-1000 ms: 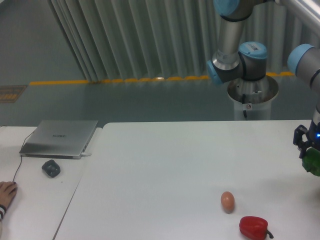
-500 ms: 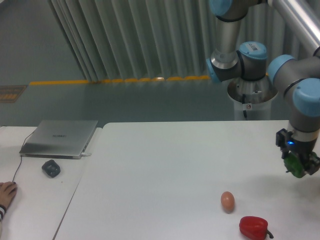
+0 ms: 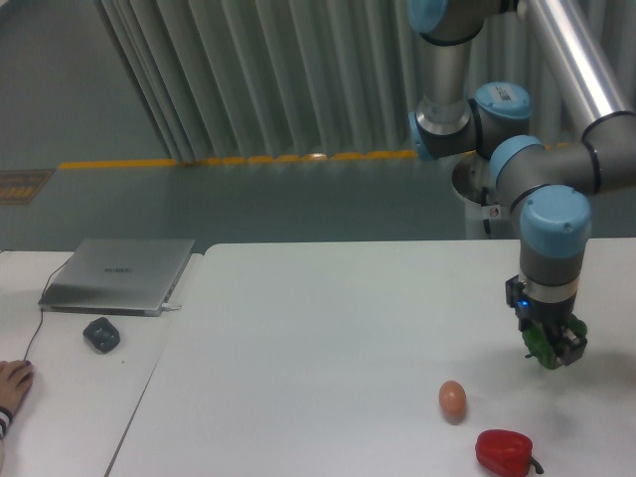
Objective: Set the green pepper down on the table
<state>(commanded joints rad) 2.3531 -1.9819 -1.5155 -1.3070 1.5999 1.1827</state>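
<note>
One green pepper (image 3: 543, 344) in hand (image 3: 553, 348), orientation unclear

The pepper (image 3: 544, 345) in the hand (image 3: 553, 348) is dark green; the hand is black with a small blue light. The arm (image 3: 549, 214) is silver-grey with light blue joint caps. The desk (image 3: 328, 348) is plain white. The egg (image 3: 452, 400) is tan-orange, the second pepper (image 3: 505, 452) glossy red. The laptop (image 3: 119, 274) is grey, the mouse (image 3: 101, 333) dark grey. A yellow stripe (image 3: 238, 159) crosses the grey-green floor.
</note>
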